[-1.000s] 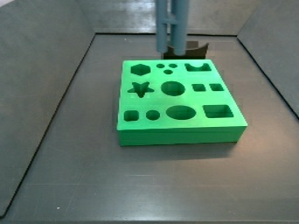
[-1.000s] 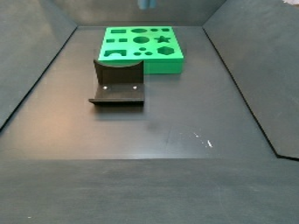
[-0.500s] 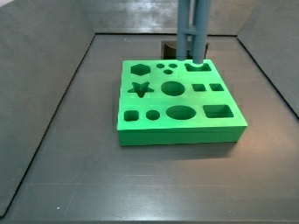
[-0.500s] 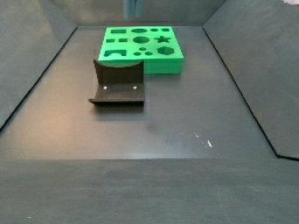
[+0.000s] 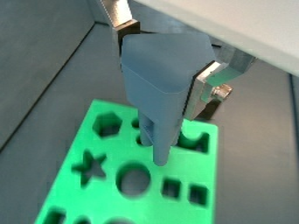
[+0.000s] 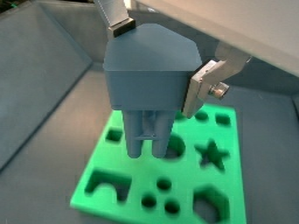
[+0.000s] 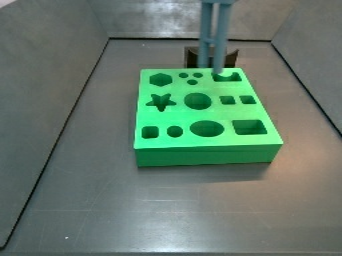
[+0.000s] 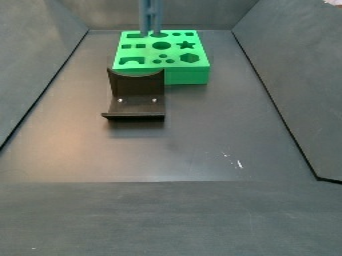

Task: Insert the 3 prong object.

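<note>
My gripper [image 5: 163,66] is shut on the blue-grey 3 prong object [image 5: 158,101], which hangs prongs down between the silver fingers [image 5: 211,83]. It also shows in a wrist view [image 6: 146,87], where the gripper [image 6: 152,61] grips its broad head. The object hangs above the far part of the green block [image 7: 214,150], near the row of three small round holes [image 7: 191,77]. In both side views only the object's stem shows [image 7: 215,35] [image 8: 150,15]; the gripper itself is above the frame. The prong tips sit just over the block's top [image 6: 122,188].
The green block [image 8: 187,75] has several other shaped cutouts, such as a star [image 7: 162,101] and a hexagon [image 7: 160,78]. The fixture [image 8: 134,100] stands right beside the block and shows behind it in a side view [image 7: 195,53]. Grey walls enclose the floor.
The object in my gripper has moved right from over the fixture to over the block's far edge, then slightly back left, and it hangs lower than a second ago.
</note>
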Available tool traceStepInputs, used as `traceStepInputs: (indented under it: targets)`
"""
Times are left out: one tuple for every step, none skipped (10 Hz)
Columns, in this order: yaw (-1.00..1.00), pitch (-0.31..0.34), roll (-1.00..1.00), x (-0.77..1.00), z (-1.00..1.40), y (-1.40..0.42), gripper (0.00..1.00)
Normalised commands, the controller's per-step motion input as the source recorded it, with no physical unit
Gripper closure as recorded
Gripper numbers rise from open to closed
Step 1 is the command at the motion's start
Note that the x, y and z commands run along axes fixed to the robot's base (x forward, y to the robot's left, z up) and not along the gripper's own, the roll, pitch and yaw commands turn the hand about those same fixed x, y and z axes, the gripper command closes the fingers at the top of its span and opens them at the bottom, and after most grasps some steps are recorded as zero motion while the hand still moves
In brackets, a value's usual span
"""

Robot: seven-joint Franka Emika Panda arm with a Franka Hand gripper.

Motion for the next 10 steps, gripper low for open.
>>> traceStepInputs:
  targets:
    - [-0.52, 0.000, 0.04, -0.52, -0.24, 0.33, 1.00]
    - [-0.69, 0.000, 0.00, -0.47, -0.28, 0.21, 1.00]
    - [-0.44, 0.000, 0.00, -0.28, -0.27, 0.36, 1.00]
    - [-0.18, 0.036, 0.01, -0.04, -0.27, 0.38, 1.00]
    - [-0.11, 0.096, 0.06, 0.18, -0.41, 0.23, 1.00]
    - [0.00, 0.121, 0.01, 0.36, -0.38, 0.09, 1.00]
    - [-0.12, 0.061, 0.00, 0.22, -0.30, 0.00, 1.00]
    - [-0.17, 0.040, 0.00, 0.13, -0.29, 0.00, 1.00]
    - [-0.23, 0.044, 0.00, 0.01, -0.31, 0.06, 1.00]
    - [-0.27, 0.000, 0.00, -0.16, -0.32, 0.03, 1.00]
